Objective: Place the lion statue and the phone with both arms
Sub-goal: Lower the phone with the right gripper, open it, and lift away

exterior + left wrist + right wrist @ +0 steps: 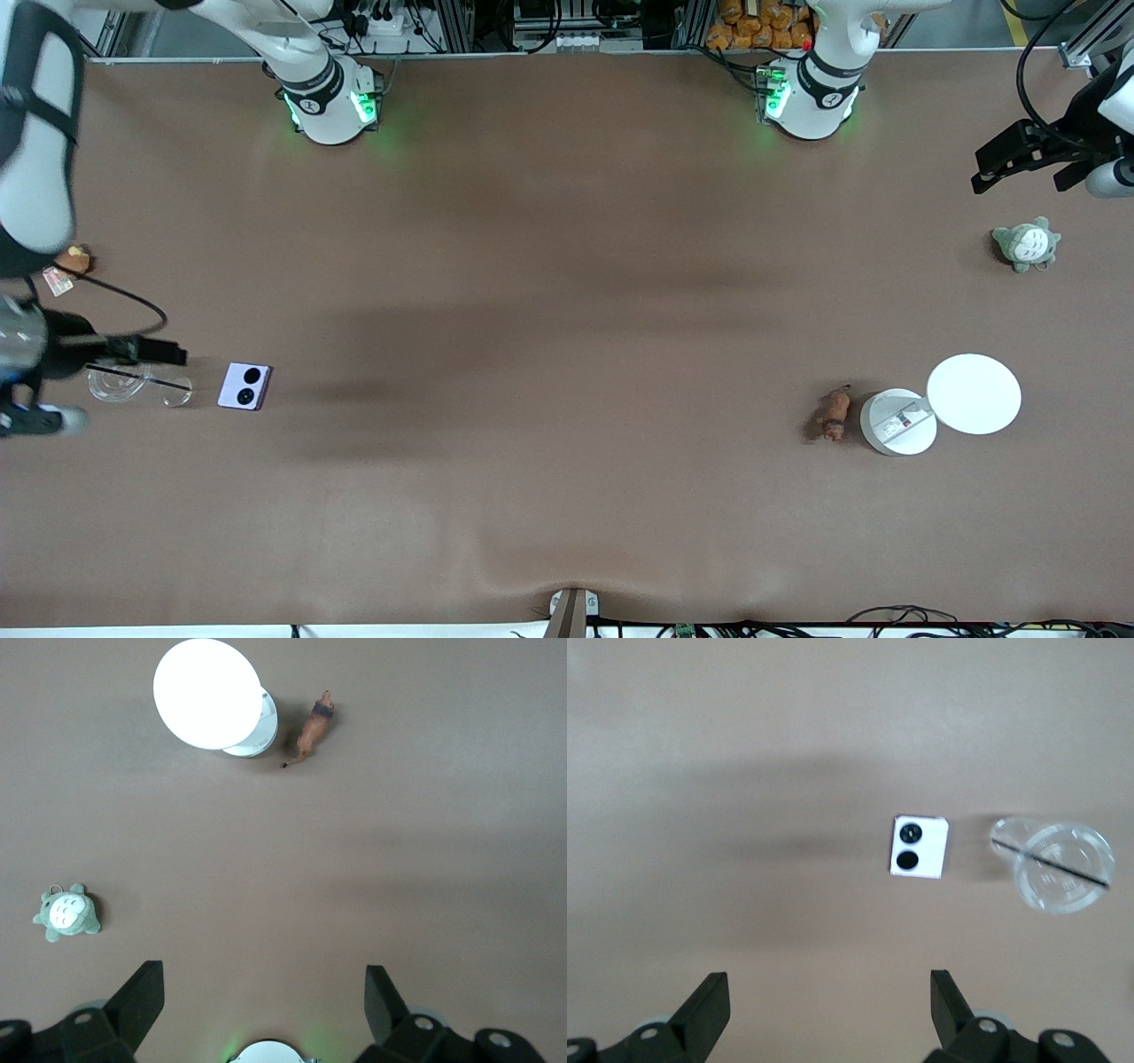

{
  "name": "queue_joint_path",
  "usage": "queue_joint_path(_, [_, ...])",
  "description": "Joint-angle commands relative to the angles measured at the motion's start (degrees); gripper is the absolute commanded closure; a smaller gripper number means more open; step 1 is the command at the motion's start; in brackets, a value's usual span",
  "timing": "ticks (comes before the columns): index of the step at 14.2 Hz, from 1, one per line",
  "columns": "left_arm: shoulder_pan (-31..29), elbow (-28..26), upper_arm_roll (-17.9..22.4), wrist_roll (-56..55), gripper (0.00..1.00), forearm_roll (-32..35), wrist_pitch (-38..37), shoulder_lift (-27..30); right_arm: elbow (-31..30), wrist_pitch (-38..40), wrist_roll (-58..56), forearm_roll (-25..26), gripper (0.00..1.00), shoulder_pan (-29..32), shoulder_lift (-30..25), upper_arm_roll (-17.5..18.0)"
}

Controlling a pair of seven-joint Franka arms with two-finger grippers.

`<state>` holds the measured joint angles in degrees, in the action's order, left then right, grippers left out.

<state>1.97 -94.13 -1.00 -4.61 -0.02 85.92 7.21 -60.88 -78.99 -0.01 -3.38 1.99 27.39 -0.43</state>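
The lion statue, a slim orange-brown figurine, lies on the table beside a white round stand, toward the left arm's end; it also shows in the left wrist view. The phone, pale lavender with two black circles facing up, lies flat toward the right arm's end; it also shows in the right wrist view. My left gripper is open and empty, up in the air above bare table beside the grey-white plush. My right gripper is open and empty, raised over the clear cup beside the phone.
The white stand holds its round disc up above its base. A grey-white plush lies farther from the camera than the disc. A clear cup lies beside the phone. A small brown plush sits at the table's edge.
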Motion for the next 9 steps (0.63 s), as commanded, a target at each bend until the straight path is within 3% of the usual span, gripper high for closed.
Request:
queue_joint_path(1, [-0.4, -1.4, -0.5, -0.6, 0.0, -0.4, -0.2, 1.1, -2.8, 3.0, 1.9, 1.0, 0.0, 0.1, -6.0, -0.1])
queue_joint_path(9, [-0.4, -2.0, -1.0, -1.9, 0.0, -0.4, -0.1, 0.8, -23.7, 2.3, 1.9, 0.6, 0.0, 0.7, -28.6, 0.1])
